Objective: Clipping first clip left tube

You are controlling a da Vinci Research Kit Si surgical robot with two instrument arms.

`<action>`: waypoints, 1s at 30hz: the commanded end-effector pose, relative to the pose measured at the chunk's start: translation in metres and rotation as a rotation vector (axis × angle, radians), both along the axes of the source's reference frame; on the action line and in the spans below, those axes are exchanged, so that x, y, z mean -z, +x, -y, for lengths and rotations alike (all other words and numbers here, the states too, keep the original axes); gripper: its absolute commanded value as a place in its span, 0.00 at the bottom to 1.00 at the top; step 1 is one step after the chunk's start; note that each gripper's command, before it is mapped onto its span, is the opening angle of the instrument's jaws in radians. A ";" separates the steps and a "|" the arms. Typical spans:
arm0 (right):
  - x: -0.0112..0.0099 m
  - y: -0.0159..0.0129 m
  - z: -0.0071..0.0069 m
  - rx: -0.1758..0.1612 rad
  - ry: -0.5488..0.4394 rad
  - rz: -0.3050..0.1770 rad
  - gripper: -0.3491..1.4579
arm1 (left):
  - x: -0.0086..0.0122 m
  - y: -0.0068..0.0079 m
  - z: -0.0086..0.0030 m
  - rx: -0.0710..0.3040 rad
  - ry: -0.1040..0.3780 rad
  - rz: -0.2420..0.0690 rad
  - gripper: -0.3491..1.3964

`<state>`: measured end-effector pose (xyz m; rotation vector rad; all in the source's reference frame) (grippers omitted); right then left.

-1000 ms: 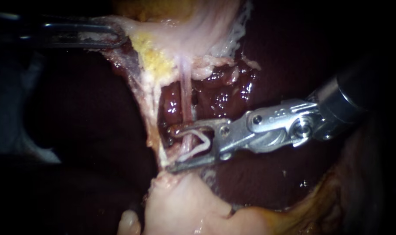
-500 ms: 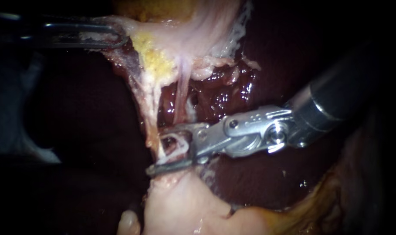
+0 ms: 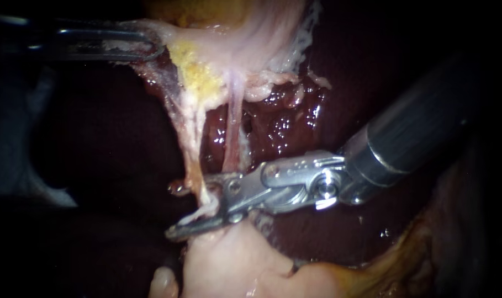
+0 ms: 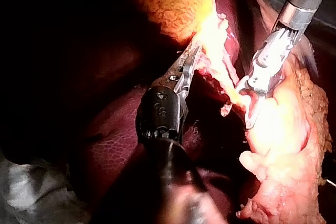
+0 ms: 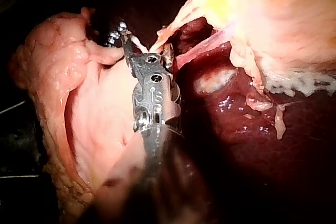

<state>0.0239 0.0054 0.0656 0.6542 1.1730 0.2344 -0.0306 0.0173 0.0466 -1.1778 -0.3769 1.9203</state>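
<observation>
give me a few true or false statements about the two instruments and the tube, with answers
1. The right instrument has its jaws apart, with the left tube between them. True.
2. The left instrument holds nothing. False: its jaws are shut on pale tissue.
3. The right instrument's shaft enters from the lower left. False: it comes in from the upper right.
4. Dark red liver shows behind the left tube. True.
</observation>
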 end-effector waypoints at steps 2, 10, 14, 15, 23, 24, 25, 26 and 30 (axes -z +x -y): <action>0.0002 0.0001 0.0001 -0.007 0.017 0.001 0.44 | 0.0000 0.0000 0.0000 0.000 0.000 0.000 0.00; 0.0016 0.0007 0.0008 -0.050 0.117 -0.022 0.43 | 0.0000 0.0000 0.0000 0.000 0.000 0.000 0.00; 0.0027 0.0012 0.0015 -0.047 0.147 -0.017 0.43 | -0.0001 0.0000 -0.0001 -0.001 0.000 0.000 0.00; 0.0030 0.0014 0.0017 -0.045 0.158 -0.014 0.43 | -0.0001 0.0000 -0.0001 0.000 0.000 0.000 0.00; 0.0047 0.0022 0.0025 -0.033 0.168 -0.019 0.43 | -0.0001 0.0000 -0.0001 -0.001 0.000 0.000 0.00; 0.0048 0.0023 0.0026 -0.034 0.168 -0.022 0.43 | -0.0001 0.0000 -0.0001 -0.001 0.000 0.000 0.00; 0.0050 0.0023 0.0027 -0.032 0.169 -0.023 0.43 | -0.0001 0.0000 -0.0001 -0.001 0.000 0.000 0.00; 0.0051 0.0023 0.0028 -0.031 0.169 -0.023 0.43 | -0.0001 0.0000 -0.0001 -0.001 0.000 0.000 0.00; 0.0055 0.0025 0.0031 -0.026 0.174 -0.024 0.43 | -0.0001 0.0000 -0.0001 -0.001 0.000 0.000 0.00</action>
